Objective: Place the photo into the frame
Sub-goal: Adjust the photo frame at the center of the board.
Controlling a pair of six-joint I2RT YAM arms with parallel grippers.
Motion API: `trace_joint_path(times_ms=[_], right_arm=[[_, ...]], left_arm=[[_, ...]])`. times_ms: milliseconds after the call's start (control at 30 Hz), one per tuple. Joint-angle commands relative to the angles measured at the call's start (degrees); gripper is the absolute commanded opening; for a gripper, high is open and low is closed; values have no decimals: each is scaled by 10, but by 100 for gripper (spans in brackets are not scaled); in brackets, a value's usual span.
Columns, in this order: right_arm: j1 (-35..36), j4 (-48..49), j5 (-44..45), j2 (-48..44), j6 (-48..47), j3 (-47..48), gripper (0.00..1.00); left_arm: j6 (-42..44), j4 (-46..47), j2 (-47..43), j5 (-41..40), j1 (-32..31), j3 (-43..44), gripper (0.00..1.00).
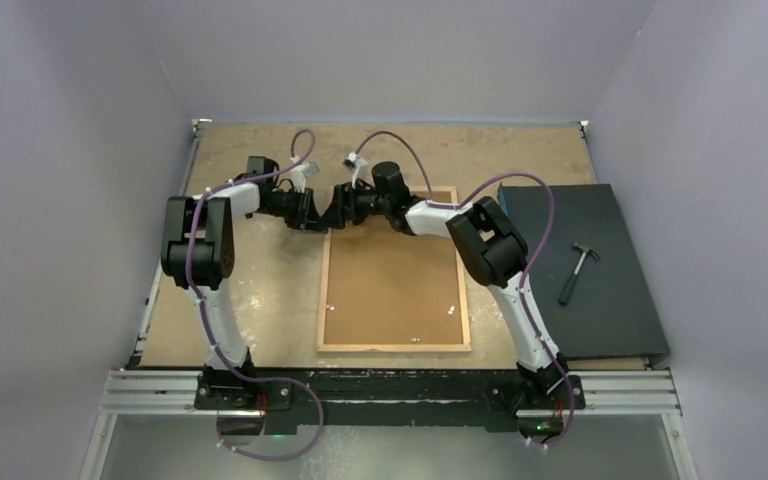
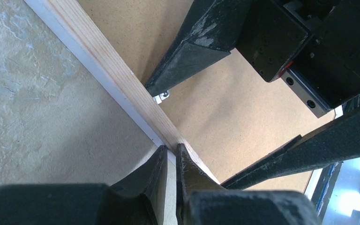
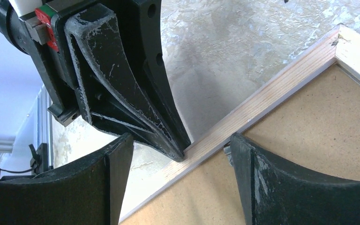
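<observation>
On the pale, mottled table [image 1: 260, 300] the frame [image 1: 395, 347] lies back up, a thin-railed rectangle of light, straight-grained wood. A flat, matte brown backing board [image 1: 392, 280] of fibrous texture fills its opening. Both arms reach to its far left corner.

From above, the two black pincers merge into one dark cluster at that corner, and their jaws cannot be read. That view alone shows a dark rectangular mat [image 1: 600, 300] to the right of the frame, with a hammer [image 1: 577, 270] lying on it. It also shows small pale fixings dotted along the board's edges.

The wrist cameras give the detail. The left gripper [image 2: 171, 152] has its scuffed, tapering fingers drawn almost together, only a sliver between them. Their tips sit at the outer edge of the rail, where a narrow white side face meets the wood. Whether they nip anything there I cannot tell.

The right gripper [image 3: 178, 145] stands wide and holds nothing. It straddles the same rail, with one curved finger over the table and the other over the board. A small bright metal tab [image 2: 162, 96] sits at the inner edge of the rail, just beside that inside finger. The right wrist view also shows the mitred corner joint and a red part on the left gripper's body.
</observation>
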Motion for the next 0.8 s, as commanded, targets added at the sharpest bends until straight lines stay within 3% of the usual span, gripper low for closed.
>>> trace_joint_path(times_ms=[0, 233, 300, 500, 633, 767], right_arm=[[12, -23, -40, -23, -1, 39, 79], [4, -49, 1, -99, -8, 52, 89], [-8, -52, 38, -139, -6, 16, 98], [-82, -60, 183, -284, 27, -158, 99], [-136, -137, 325, -378, 47, -250, 99], [-182, -193, 377, -420, 57, -309, 99]], left_arm=[[28, -32, -10, -19, -2, -8, 8], [66, -80, -25, -25, 41, 4, 8], [81, -97, -32, -26, 49, 4, 9], [107, -113, -69, -37, 50, -10, 15], [137, -124, -84, -36, 42, -20, 17], [189, -119, -110, -91, 1, -62, 17]])
